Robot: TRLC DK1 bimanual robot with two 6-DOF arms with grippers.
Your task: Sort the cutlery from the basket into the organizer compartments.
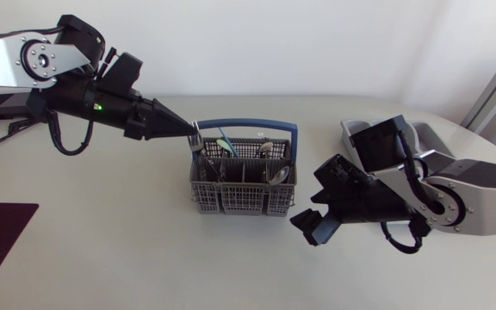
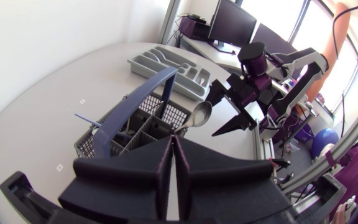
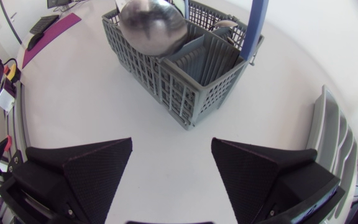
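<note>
Your left gripper point(image 1: 190, 131) is pressed together, tips at the basket point(image 1: 231, 203) rim; it nips a fork. Lift straight up, slowly, clearing the blue handle point(image 1: 248, 125) before swinging toward the organizer point(image 2: 166, 67). 1 spoon point(image 2: 199, 114) stands just ahead. Your right gripper point(image 3: 171, 158) is spread, with the basket ahead of it.

Illumination: bright, diffuse daylight in all views; the table point(image 1: 102, 258) is evenly lit; a soft, faint shadow lies beside the basket point(image 1: 244, 202); the spoon point(image 3: 152, 25) bowl shows mirror glare and looks blurred in the right wrist view; both wrist views bend straight edges near their margins.
</note>
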